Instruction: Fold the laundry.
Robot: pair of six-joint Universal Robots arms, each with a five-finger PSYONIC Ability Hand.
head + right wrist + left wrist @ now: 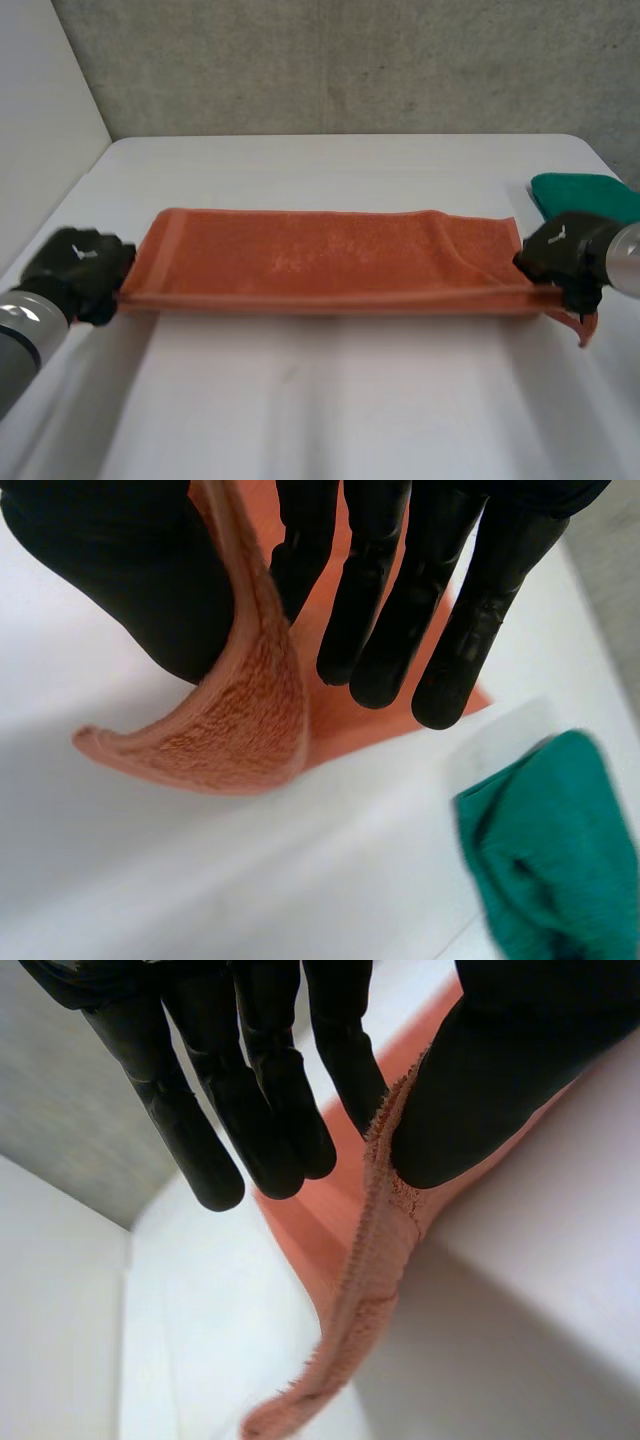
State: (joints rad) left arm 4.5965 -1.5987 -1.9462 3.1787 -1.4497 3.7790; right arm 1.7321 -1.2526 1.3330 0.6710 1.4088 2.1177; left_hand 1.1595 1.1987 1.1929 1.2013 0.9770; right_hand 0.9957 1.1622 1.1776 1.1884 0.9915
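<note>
While both my hands grip it, the orange towel [320,262] lies stretched side to side across the white bench [330,410], spread open, its near edge lifted. Far long edge flat on the bench. Near long edge runs straight and taut from hand to hand, shadow under it. Diagonal crease near the right end.

Left hand [80,268]: at the towel's left end, near corner. In the left wrist view my thumb presses the towel's frayed hem against the closest of my fingers [345,1050], so I'm clamped on the towel. Other fingers are straight and close together, hanging free over the bench, touching no cloth. Below the pinch a strip of hem droops loose past the thumb tip.

Right hand [562,255]: at the towel's right end, near corner. In the right wrist view the thick hem passes between my thumb and my fingers [380,580] and is pinched there. Fingers straight, side by side, tips over the flat part of the towel. The corner curls out below the thumb and hangs free, just above the bench. The head view has the same corner dangling under the hand.

Green cloth [585,195]: bunched on the bench at the far right, just beyond my right hand, apart from the towel. The hand does not touch it. Grey concrete wall [350,60] behind the bench.
</note>
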